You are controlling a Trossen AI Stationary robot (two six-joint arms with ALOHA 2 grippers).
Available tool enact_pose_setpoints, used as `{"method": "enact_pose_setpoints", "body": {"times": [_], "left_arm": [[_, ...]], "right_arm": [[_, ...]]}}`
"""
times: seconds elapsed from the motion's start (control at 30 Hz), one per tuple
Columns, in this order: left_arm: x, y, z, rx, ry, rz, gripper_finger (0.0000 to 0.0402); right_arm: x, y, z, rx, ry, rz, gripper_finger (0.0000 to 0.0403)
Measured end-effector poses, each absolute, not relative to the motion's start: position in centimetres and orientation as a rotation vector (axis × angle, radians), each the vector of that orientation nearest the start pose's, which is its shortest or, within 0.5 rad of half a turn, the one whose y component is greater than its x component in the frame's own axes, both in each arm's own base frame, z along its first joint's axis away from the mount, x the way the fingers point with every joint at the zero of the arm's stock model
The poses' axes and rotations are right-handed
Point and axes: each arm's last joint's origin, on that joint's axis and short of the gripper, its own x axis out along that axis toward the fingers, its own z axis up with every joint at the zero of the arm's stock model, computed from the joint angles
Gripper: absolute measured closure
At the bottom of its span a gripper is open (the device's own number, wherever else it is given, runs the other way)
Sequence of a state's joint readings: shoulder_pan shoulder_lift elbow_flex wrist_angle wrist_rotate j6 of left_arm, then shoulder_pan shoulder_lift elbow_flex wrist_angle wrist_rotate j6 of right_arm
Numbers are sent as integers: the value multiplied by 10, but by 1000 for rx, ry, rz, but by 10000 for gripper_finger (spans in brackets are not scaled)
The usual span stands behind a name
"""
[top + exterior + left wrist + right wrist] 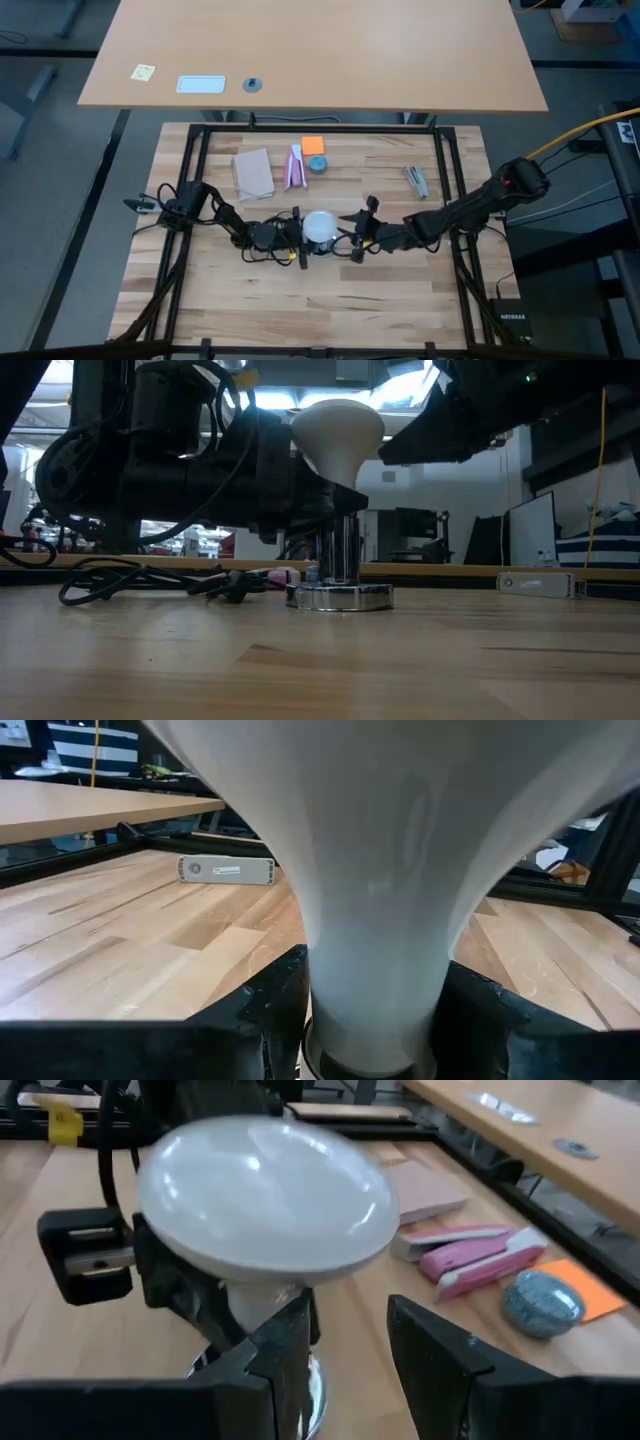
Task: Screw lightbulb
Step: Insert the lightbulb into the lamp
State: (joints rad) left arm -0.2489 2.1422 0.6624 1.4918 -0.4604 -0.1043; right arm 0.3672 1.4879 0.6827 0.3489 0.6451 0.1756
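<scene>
I see the lightbulb standing upright in the socket near the middle of the tabletop, with my left claw closed around its neck from the left and my right claw just beside it on the right, fingers apart. Behind them, toward the far edge, lie a pad, a pink stapler and a small round object in a row, with a metal piece off to the right.

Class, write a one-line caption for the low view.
Left gripper clasps the lightbulb's neck above the silvery socket.
</scene>
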Motion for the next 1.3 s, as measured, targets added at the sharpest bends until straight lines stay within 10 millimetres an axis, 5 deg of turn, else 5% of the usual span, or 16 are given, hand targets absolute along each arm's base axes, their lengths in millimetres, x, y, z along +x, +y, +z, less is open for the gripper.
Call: {"method": "enact_pose_setpoints", "body": {"times": [0.57, 0.9, 1.3], "left_arm": [[331, -71, 89, -151, -32, 218, 233], [331, -72, 87, -146, -10, 217, 233], [331, -72, 87, -145, -5, 217, 233]], "right_arm": [[280, 88, 190, -96, 371, -351, 260], [266, 78, 231, -198, 245, -476, 260], [290, 89, 222, -136, 171, -373, 260]]}}
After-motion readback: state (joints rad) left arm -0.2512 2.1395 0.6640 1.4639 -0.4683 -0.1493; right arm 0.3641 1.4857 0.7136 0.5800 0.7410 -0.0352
